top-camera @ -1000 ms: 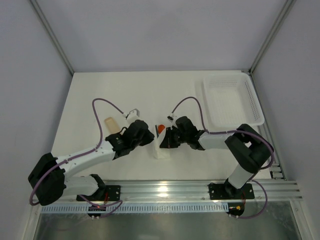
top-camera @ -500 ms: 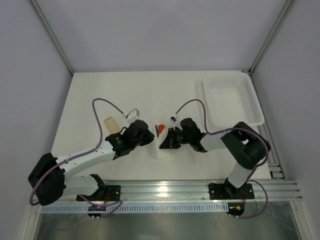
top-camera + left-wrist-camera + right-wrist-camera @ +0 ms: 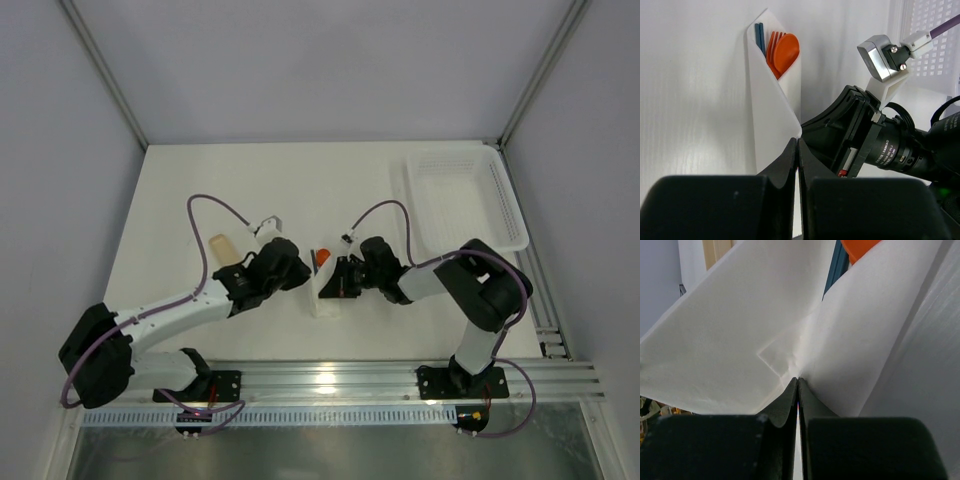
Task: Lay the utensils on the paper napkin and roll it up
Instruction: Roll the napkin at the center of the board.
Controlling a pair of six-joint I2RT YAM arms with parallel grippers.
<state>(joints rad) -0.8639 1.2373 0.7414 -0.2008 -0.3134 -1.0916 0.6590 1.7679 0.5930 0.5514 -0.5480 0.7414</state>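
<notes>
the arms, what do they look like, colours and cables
The left arm and right arm have white links and bulky black joints. A purple cable loops to each wrist. The left gripper and right gripper are plain black.

Utensils [image 3: 782,50]: lower parts hidden inside folded napkin [image 3: 771,120]; right wrist view crops them.

One paper napkin [image 3: 775,115]. Four utensils [image 3: 777,47] stand ahead of the left gripper [image 3: 797,142]: one orange spoon [image 3: 786,50], one orange fork [image 3: 772,46], two blue chopsticks [image 3: 760,39]. One tan stick [image 3: 222,246] lies back beside its wrist. One mesh basket [image 3: 465,200] sits behind the right gripper [image 3: 798,381].
</notes>
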